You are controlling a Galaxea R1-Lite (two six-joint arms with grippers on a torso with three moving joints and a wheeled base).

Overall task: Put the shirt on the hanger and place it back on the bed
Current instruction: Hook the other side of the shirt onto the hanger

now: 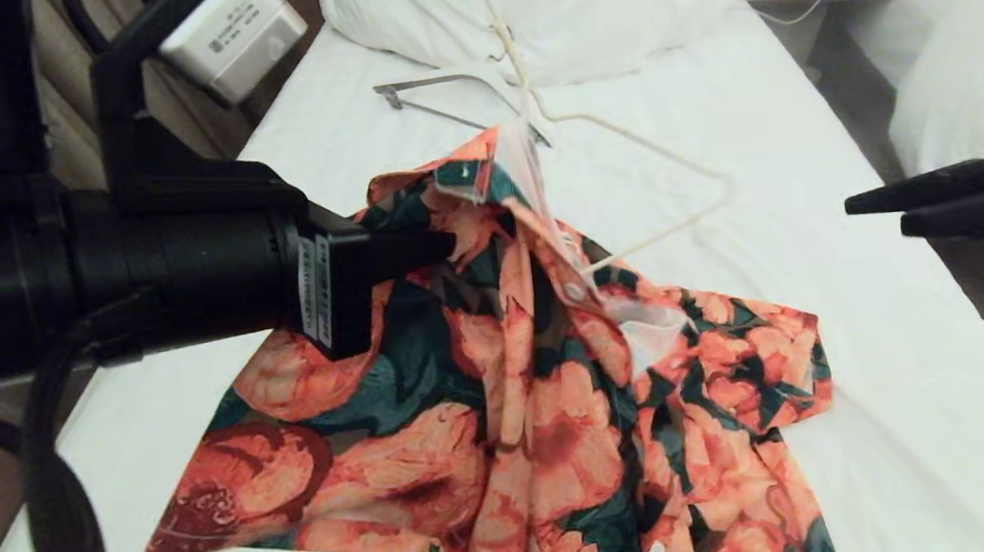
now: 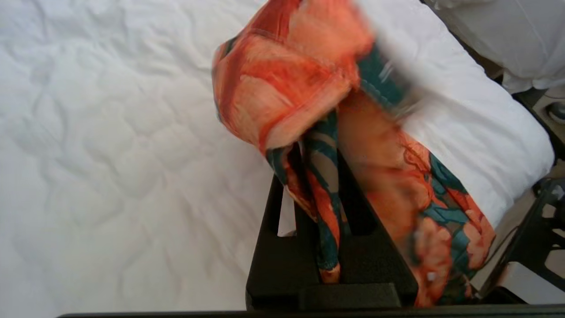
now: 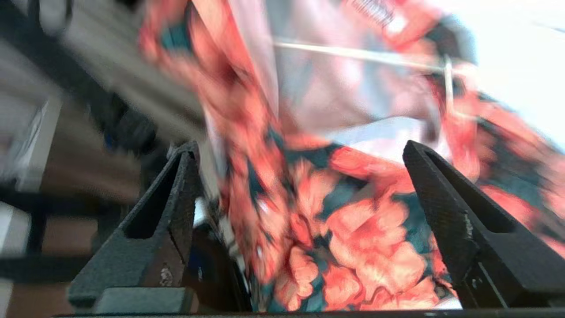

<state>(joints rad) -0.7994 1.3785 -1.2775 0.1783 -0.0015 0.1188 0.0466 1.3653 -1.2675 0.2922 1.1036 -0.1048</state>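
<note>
Short-sleeved shirt (image 1: pixel 505 403) in orange-coral flowers on dark green: lies crumpled mid-bed, collar end lifted, hem trailing to the foot edge of the single bed with the plain white sheet (image 1: pixel 807 142). Left gripper (image 1: pixel 443 246) pinches a fold of the shirt near the collar; in the left wrist view the fingers (image 2: pixel 304 229) are pressed together on cloth. Thin cream-white wire hanger (image 1: pixel 672 161): one end under the collar, hook toward the white pillows (image 1: pixel 573 2) at the head edge. Right gripper (image 1: pixel 869 213) hangs off the right edge, fingers (image 3: pixel 167 212) spread wide, holding nothing.
</note>
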